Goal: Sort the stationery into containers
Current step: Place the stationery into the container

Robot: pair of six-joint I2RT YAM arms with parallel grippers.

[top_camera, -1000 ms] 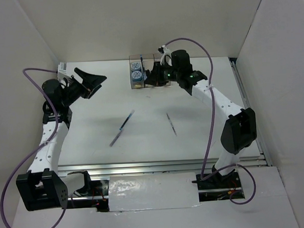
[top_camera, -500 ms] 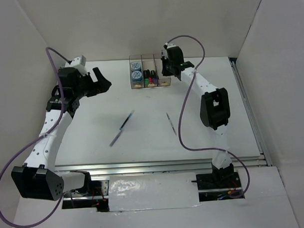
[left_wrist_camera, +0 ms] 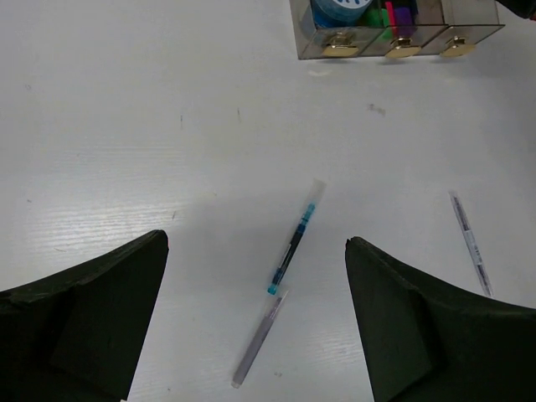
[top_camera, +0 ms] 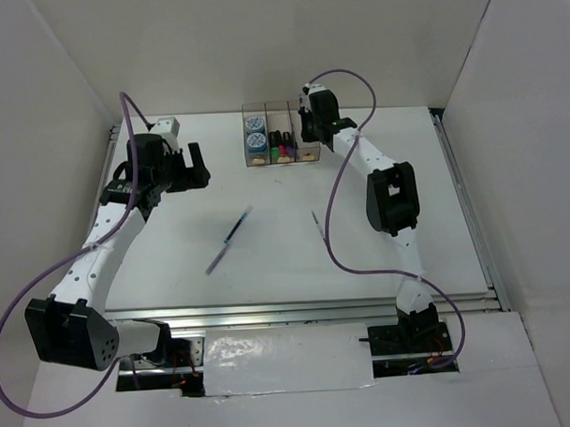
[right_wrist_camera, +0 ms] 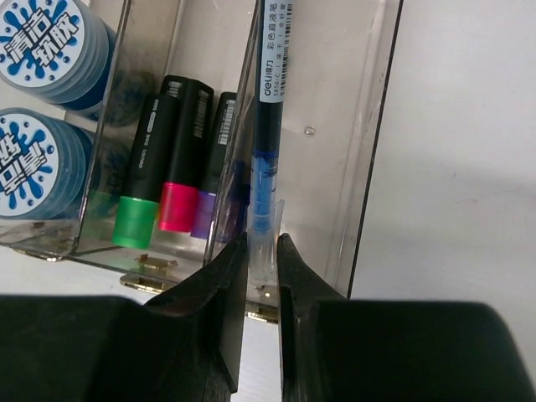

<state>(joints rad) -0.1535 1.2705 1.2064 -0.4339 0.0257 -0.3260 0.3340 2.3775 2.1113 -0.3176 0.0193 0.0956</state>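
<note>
The three joined clear containers [top_camera: 306, 153] stand at the table's back. The left box holds two round tubs [right_wrist_camera: 33, 163]. The middle box holds highlighters with green [right_wrist_camera: 138, 213], pink [right_wrist_camera: 177, 201] and purple caps. My right gripper [right_wrist_camera: 261, 243] is shut on a thin blue pen [right_wrist_camera: 268, 126] and holds it over the right box [right_wrist_camera: 368, 126]. My left gripper [left_wrist_camera: 256, 243] is open and empty above the table. Below it lie a blue pen [left_wrist_camera: 293, 247] and a grey pen [left_wrist_camera: 258, 339] end to end. A third pen [left_wrist_camera: 469, 243] lies to the right.
White walls close in the table on three sides. A metal rail [top_camera: 307, 311] runs along the near edge. A purple cable [top_camera: 336, 202] hangs from each arm. The right arm's elbow [top_camera: 392, 198] stands raised over the table's right middle.
My right arm has folded upright and its wrist has turned over the right box, still holding the pen. My left gripper has turned and come down nearer the pens.
</note>
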